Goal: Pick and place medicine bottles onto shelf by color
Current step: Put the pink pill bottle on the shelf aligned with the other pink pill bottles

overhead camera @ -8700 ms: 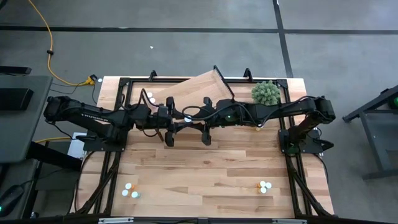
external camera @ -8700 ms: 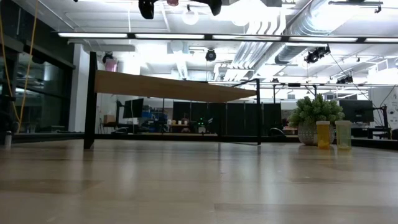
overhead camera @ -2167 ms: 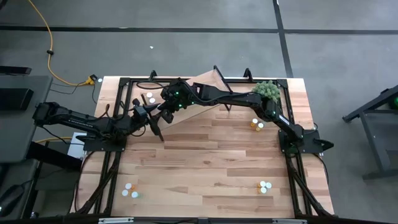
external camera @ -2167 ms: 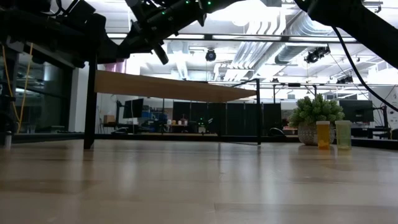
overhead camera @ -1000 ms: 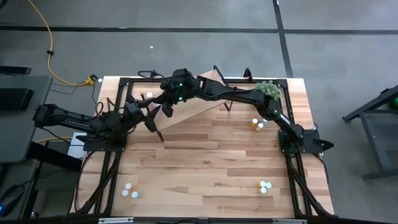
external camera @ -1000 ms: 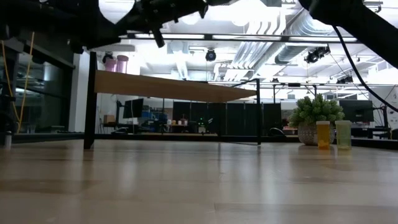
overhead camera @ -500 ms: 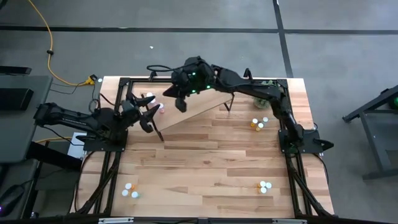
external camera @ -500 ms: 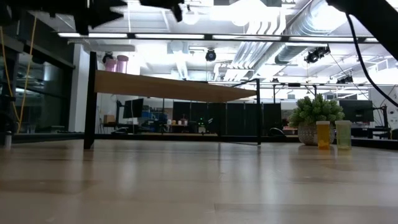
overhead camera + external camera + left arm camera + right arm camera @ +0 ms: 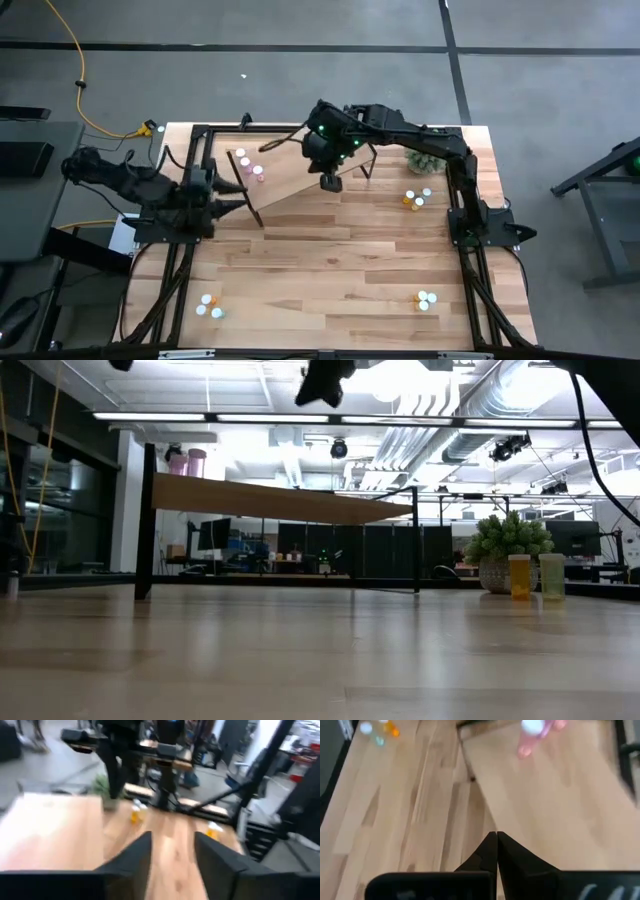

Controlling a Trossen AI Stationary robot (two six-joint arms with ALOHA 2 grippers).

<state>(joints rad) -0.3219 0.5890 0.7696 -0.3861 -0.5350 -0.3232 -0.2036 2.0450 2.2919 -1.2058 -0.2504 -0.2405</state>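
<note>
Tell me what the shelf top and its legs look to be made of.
Shelf top: pale wood, matte, with faint grain showing in the right wrist view; whether solid or veneer cannot be told. Legs: thin, black and straight, probably painted metal.

arms: dark, jointed, black cabling | right arm [image 9: 400, 128]: green lights by wrist | fingers [image 9: 492, 852]: black, tapered

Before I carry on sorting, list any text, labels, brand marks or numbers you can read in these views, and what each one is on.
None can be read.
left arm: no lettering legible.
pink bottles on the shelf: labels too small to read.
orange bottle beside the plant: label too small to read.
</note>
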